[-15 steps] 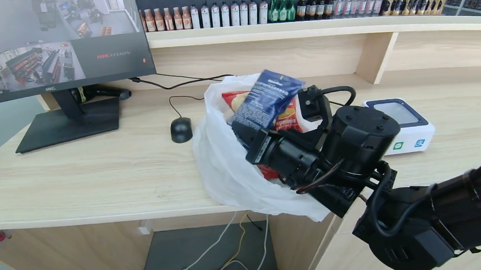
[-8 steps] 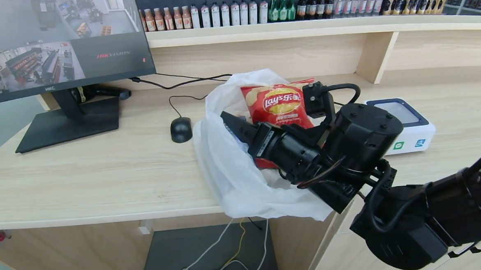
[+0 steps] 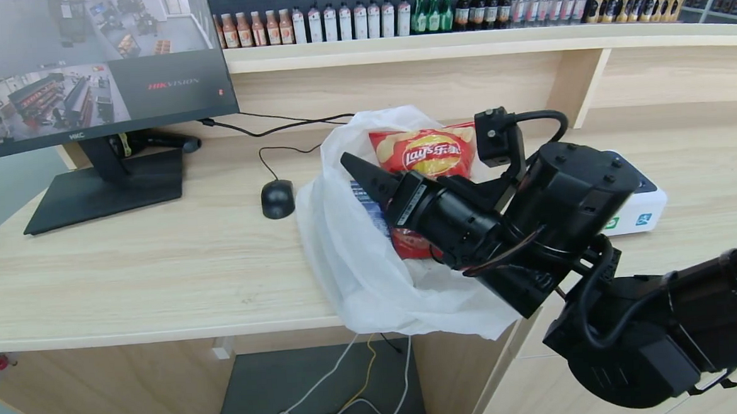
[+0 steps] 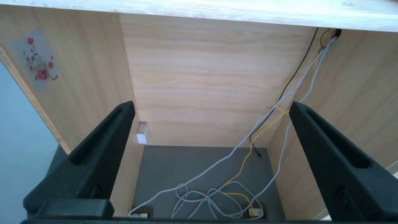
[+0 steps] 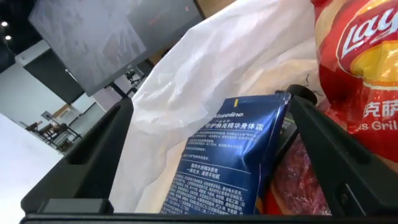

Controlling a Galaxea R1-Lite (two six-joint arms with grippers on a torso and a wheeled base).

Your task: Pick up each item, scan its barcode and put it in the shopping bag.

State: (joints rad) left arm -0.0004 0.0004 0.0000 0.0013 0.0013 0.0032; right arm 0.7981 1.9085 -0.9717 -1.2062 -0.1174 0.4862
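Observation:
The white shopping bag (image 3: 346, 258) stands open at the counter's front edge. A red chips bag (image 3: 425, 152) stands upright inside it, and a blue packet (image 3: 368, 202) lies lower down beside it. My right gripper (image 3: 357, 170) hovers over the bag's mouth. In the right wrist view that gripper (image 5: 211, 106) is open, with the blue packet (image 5: 233, 158) lying loose in the bag below its fingers, next to the chips bag (image 5: 357, 68). My left gripper (image 4: 212, 109) is open and empty below counter height, facing the cabinet.
A white barcode scanner (image 3: 642, 202) sits right of the bag, partly behind my right arm. A black mouse (image 3: 277, 198) and a monitor (image 3: 84, 70) stand to the left. Cables (image 4: 249, 168) hang under the counter. Bottles line the back shelf.
The right gripper held the blue packet above the bag one second ago. It has since let the packet go into the bag, opened, and risen slightly.

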